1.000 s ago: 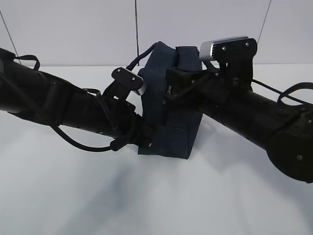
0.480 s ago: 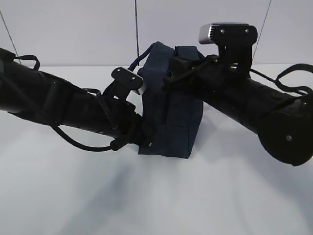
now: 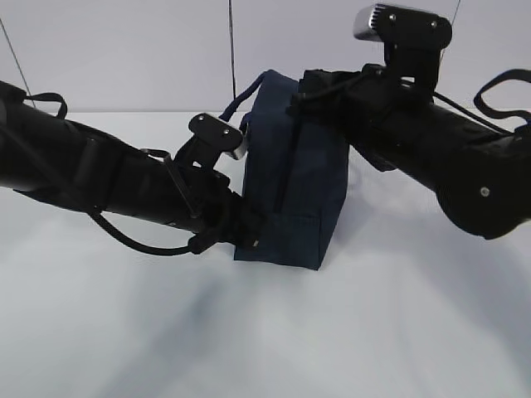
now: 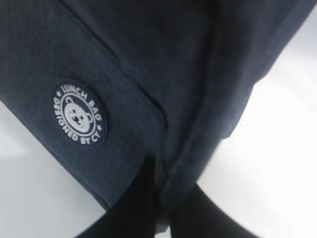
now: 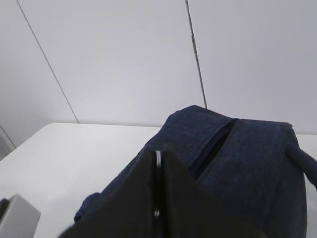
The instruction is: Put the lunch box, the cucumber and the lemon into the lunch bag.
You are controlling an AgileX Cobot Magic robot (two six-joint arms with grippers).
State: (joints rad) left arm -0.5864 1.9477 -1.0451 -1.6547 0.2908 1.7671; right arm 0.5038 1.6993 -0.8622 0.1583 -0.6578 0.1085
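Mid-desk (image 3: pixel 124 332), bag (image 3: pixel 294 191) upright.
Left gripper (image 4: pixel 161 213) pinches its lower corner; right gripper (image 5: pixel 157 188) clenched on a metal ring at top.

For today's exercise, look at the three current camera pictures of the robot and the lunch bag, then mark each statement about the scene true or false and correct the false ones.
1. The lunch bag stands on the white table. True.
2. The round bear badge is bright red. False: it is navy with white print.
3. The left gripper pinches a lower corner of the bag. True.
4. The right gripper is wide open. False: its jaws are shut, with something silvery between them.
5. A lemon lies on the table. False: none is in view.
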